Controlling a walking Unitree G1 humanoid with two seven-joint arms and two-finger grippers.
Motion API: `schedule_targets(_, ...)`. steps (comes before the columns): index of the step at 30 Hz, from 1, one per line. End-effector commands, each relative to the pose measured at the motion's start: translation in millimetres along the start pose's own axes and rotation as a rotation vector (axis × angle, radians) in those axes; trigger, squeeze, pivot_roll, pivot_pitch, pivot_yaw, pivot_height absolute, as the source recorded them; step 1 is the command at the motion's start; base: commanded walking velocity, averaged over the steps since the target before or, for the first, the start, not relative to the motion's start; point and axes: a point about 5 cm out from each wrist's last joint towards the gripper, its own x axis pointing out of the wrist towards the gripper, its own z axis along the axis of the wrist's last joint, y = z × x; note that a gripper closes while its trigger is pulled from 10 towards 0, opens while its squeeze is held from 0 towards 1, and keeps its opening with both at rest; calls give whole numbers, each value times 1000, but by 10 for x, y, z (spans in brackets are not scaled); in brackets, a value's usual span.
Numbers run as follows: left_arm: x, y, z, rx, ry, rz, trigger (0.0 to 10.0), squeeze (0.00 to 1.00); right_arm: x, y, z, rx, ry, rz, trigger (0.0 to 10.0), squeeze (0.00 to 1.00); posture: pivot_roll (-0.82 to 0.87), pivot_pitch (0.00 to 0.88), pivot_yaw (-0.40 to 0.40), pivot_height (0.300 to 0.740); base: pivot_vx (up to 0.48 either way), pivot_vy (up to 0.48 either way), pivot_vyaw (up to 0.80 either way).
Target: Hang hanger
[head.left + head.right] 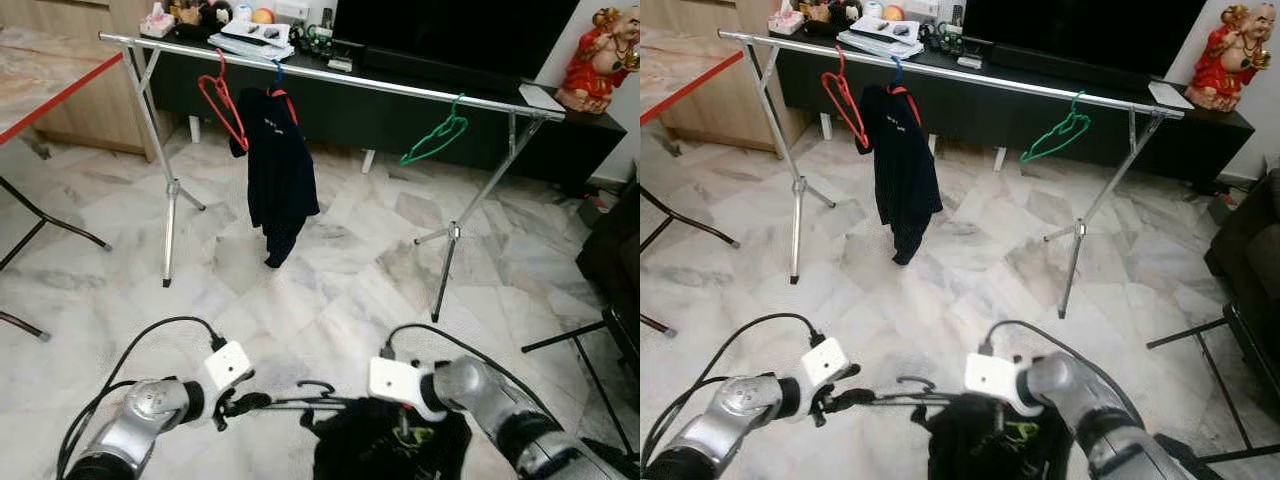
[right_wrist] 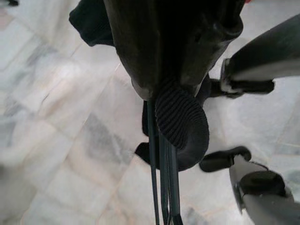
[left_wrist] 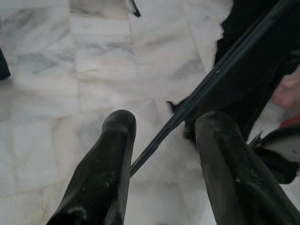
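Low in front of the robot, a dark hanger (image 1: 300,400) with a black garment (image 1: 385,445) bunched on it was held between the two arms, above the marble floor (image 1: 330,290). The hanger's long axis lay roughly level, running across from the left pincer (image 1: 232,406) toward the right pincer (image 1: 992,412), and its hook (image 1: 316,386) curled upward near the middle.

In the left wrist view the left pincer's two fingers (image 3: 105,168) stood apart with the hanger's thin bar (image 3: 206,89) passing between them; whether they pressed it could not be told. In the right wrist view the right pincer was clenched on the garment's ribbed collar (image 2: 180,119) and the hanger's wires at that end.

Farther off stood a metal clothes rail (image 1: 330,75) on tripod legs. On it hung a red hanger (image 1: 224,100), a blue hanger carrying a dark shirt (image 1: 278,165), and a green hanger (image 1: 436,133) well apart to the right. Behind the rail, a black table (image 1: 420,110) carried a television (image 1: 450,35), small clutter and a red figurine (image 1: 598,58).
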Motion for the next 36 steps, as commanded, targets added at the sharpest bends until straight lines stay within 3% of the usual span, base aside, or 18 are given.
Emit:
schedule_targets(1, 36, -17, 79, 36, -21, -8, 10000, 0, -47, -38, -35, 17, 4, -21, 10000, 0, 43, 110, -162, 740, 0, 0, 0)
schedule_targets(7, 139, -68, 190, 81, -38, -35, 10000, 0, -87, -141, 86, 3, -26, -27, 10000, 0, 32, 114, -157, 740, 0, 0, 0)
schedule_targets(30, 271, -131, 278, 92, -54, -66, 10000, 0, -85, -291, 523, -96, -97, 14, 10000, 0, 18, 127, -150, 740, 0, 0, 0)
schedule_targets(32, 277, -126, 287, 92, -56, -63, 9098, 0, -78, -287, 541, -104, -99, 22, 10000, 0, 18, 127, -151, 740, 0, 0, 0)
schedule_targets(33, 278, -123, 289, 92, -56, -61, 7686, 0, -76, -285, 548, -105, -101, 24, 10000, 0, 18, 128, -151, 740, 0, 0, 0)
schedule_targets(34, 279, -121, 290, 92, -57, -60, 7686, 0, -75, -284, 553, -106, -103, 26, 10000, 0, 18, 128, -151, 740, 0, 0, 0)
schedule_targets(35, 280, -117, 293, 92, -57, -57, 2941, 0, -74, -283, 555, -107, -104, 28, 10000, 0, 19, 127, -152, 740, 0, 0, 0)
schedule_targets(36, 280, -112, 294, 91, -58, -52, 1569, 0, -73, -281, 554, -108, -104, 30, 10000, 0, 18, 127, -153, 740, 0, 0, 0)
